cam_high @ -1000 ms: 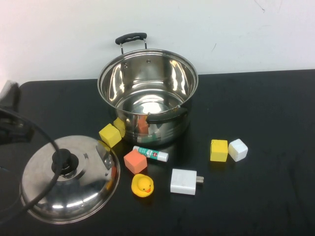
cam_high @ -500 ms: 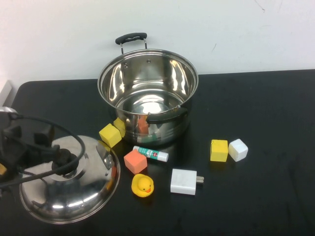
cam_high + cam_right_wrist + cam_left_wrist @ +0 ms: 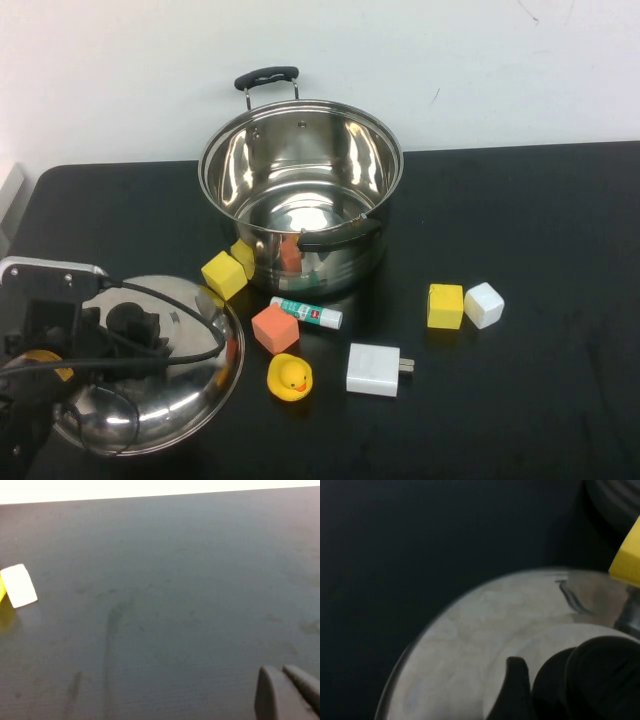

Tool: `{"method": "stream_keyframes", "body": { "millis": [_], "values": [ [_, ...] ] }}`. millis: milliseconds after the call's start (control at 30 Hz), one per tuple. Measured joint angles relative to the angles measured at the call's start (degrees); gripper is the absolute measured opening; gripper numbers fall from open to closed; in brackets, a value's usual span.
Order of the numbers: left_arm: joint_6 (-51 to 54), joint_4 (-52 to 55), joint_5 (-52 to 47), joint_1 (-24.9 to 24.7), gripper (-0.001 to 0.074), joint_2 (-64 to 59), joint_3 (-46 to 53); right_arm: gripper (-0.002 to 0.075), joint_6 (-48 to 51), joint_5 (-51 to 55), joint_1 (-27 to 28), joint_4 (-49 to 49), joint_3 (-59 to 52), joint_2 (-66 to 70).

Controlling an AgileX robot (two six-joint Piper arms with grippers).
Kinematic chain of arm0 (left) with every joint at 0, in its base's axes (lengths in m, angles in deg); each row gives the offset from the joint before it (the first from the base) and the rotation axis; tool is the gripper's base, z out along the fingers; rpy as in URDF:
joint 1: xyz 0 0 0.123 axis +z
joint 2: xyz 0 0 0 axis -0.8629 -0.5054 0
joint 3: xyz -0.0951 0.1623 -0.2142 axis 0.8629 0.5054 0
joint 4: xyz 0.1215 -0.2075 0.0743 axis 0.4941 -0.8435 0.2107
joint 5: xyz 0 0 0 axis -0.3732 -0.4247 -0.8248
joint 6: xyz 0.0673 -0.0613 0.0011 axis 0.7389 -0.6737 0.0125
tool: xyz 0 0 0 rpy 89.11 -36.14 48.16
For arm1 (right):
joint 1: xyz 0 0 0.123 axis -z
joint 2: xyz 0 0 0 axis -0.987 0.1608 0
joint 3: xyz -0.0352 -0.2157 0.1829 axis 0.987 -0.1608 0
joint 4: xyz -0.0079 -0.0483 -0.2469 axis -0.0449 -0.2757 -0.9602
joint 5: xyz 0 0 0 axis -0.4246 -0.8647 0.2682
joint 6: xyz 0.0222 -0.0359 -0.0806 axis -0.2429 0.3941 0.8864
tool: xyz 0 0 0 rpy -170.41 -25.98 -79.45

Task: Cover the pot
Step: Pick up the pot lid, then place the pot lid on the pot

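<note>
The pot (image 3: 300, 195) stands open at the far middle of the black table (image 3: 540, 250), its far black handle raised toward the wall and its near handle facing the camera. The domed steel lid (image 3: 175, 385) lies flat on the table at the near left, well apart from the pot's mouth.

The left gripper (image 3: 125, 325) hangs directly over the lid, its black fingers at either side of the lid's black knob (image 3: 600, 680); the jaws are open and have not closed on the knob. The right gripper (image 3: 287, 692) is out of the high view; its own camera shows it low over bare table at the right, fingertips (image 3: 270, 695) pressed together with nothing between them.

A yellow block (image 3: 224, 275) sits just beside the lid's far edge and near the pot's wall. An orange block (image 3: 275, 328), a glue stick (image 3: 306, 313) and a yellow duck (image 3: 290, 377) cluster just near of the pot. A white charger (image 3: 374, 369) lies right of the duck. Farther right, another yellow block (image 3: 445, 305) and a white block (image 3: 484, 304) touch side by side.
</note>
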Motion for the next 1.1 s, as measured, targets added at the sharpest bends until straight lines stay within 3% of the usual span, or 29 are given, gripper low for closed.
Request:
{"method": "stream_keyframes", "body": {
  "millis": [167, 300, 633, 933, 1100],
  "values": [
    [0.0, -0.6, 1.7, 0.0, 0.0468, -1.8, -0.1, -0.0002, 0.0, 0.0, 0.0, 0.0, 0.0, 0.0],
    [0.0, -3.7, 2.1, 0.0, 0.0326, -1.9, -0.5, -0.0002, 0.0, 0.0, 0.0, 0.0, 0.0, 0.0],
    [1.9, -8.2, -1.3, 0.0, 0.0328, 4.1, -0.5, -0.0002, 0.0, 0.0, 0.0, 0.0, 0.0, 0.0],
    [16.9, -12.6, -6.7, 0.0, 0.0328, 20.1, -0.5, -0.0002, 0.0, 0.0, 0.0, 0.0, 0.0, 0.0],
    [23.3, -18.9, -15.4, 0.0, 0.0328, 26.8, -5.7, -0.0002, 0.0, 0.0, 0.0, 0.0, 0.0, 0.0]
  ]
}}
